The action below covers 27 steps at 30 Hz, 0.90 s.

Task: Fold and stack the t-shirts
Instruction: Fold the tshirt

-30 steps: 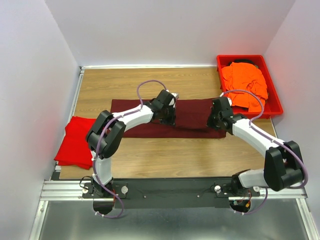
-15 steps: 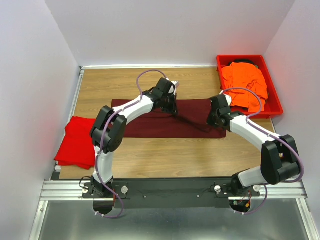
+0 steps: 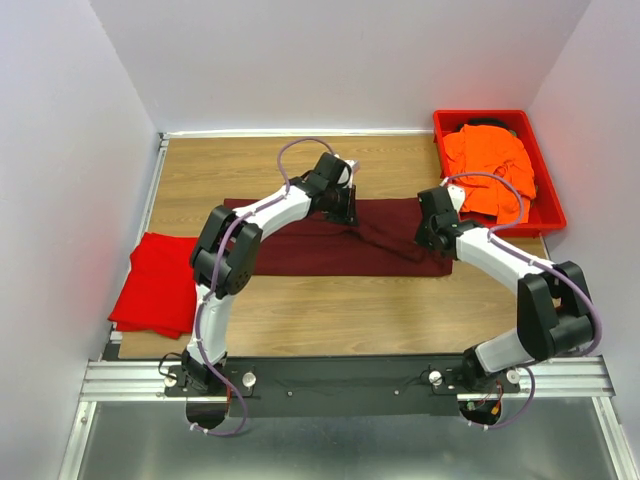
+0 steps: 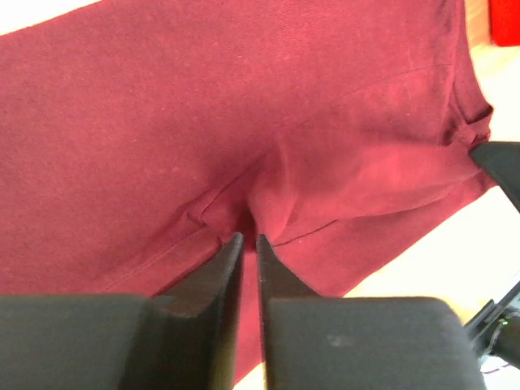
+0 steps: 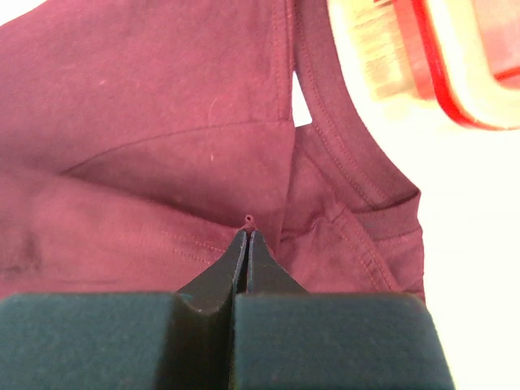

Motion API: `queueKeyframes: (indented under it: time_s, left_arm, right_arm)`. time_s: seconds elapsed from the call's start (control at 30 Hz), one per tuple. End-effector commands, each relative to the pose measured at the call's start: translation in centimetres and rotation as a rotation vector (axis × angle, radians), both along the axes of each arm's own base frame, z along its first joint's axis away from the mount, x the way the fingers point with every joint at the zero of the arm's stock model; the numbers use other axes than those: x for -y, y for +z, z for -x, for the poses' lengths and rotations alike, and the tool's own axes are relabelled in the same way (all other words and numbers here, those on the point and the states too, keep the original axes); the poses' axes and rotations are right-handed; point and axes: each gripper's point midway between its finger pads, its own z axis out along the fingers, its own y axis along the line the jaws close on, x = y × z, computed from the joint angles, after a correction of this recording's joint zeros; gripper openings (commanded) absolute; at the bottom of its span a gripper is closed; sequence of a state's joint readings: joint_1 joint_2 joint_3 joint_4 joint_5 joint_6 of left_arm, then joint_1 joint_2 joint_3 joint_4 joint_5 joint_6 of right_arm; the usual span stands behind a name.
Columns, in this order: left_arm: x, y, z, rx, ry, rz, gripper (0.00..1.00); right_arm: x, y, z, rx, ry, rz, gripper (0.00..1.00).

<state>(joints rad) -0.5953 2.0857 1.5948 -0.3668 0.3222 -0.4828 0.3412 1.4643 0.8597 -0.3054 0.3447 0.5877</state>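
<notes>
Both arms have drawn toward the far side of the table since a second ago, the left one more, dragging a slanted crease across the maroon shirt (image 3: 300, 252) between them. That shirt lies spread in a long band across the middle of the wooden table (image 3: 330, 320).

The left gripper (image 4: 248, 237) sits low over the shirt's far edge. Its fingers stand slightly apart with a thin slit between them, tips at a puckered ridge of cloth. The right gripper (image 5: 248, 231) is at the shirt's right end, near the collar. Its fingers are pressed together, and a tiny nub of maroon cloth shows at their tips.

A red shirt (image 3: 155, 282) lies folded at the table's left edge, partly overhanging it, well apart from both grippers. An orange shirt (image 3: 490, 165) is heaped in the red bin (image 3: 480, 114) at the far right corner.

White walls (image 3: 350, 60) close in three sides, and a metal rail (image 3: 350, 372) runs along the near edge.
</notes>
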Motion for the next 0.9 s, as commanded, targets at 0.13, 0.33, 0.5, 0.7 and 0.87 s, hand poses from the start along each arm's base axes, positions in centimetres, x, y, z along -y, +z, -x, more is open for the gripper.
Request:
queueKeyframes:
  time_s: [0.13,0.33,0.5,0.7,0.87]
  left_arm:
    - [-0.7,0.2,-0.9,0.003,0.010,0.020,0.39]
    - [-1.7,1.6,-1.6,0.067,0.028,-0.005,0.41]
    - [-2.0,2.8,-2.6,0.126,0.045,-0.031,0.41]
    - [-0.6,3.1,-2.9,0.169,0.029,-0.053,0.34]
    - [1.1,2.0,-2.6,0.188,0.010,-0.090,0.27]
  right_arm:
    - [0.5,0.4,-2.2,0.054,-0.060,0.037,0.09]
    - [0.9,1.7,-2.2,0.089,-0.062,0.047,0.44]
    - [0.3,4.1,-2.1,0.141,-0.028,0.007,0.53]
    - [-3.0,2.5,-1.3,0.068,0.074,-0.120,0.46]
    - [-4.1,0.0,-0.2,-0.001,0.103,-0.141,0.40]
